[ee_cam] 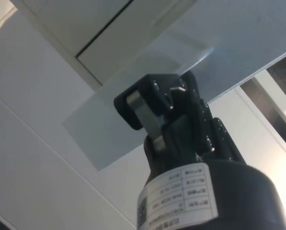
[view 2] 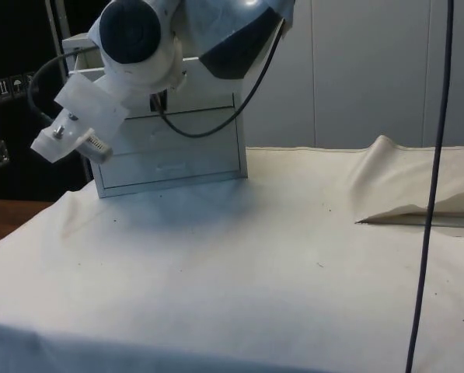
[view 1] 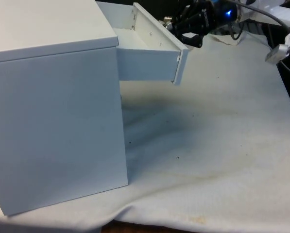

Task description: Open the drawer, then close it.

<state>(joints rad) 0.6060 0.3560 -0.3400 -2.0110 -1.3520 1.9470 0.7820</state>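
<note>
Nearest, at the front view's left: white chest of drawers [view 1: 57, 121] standing on the cloth-covered surface [view 1: 222, 145], plain side turned to the camera. Beyond that, top drawer [view 1: 149, 60] pulled well out of the chest towards the front view's right, inside bare, front panel hanging over the cloth. Farther still, just past the panel's outer face near its upper edge: black tool [view 1: 191, 38], close to the panel, contact hard to judge. Seen from the wrist, tool [ee_cam: 162, 98] seemingly pinched together, holding nothing, white panels beyond. In the side view, chest [view 2: 169, 155] at the far end behind the arm.
</note>
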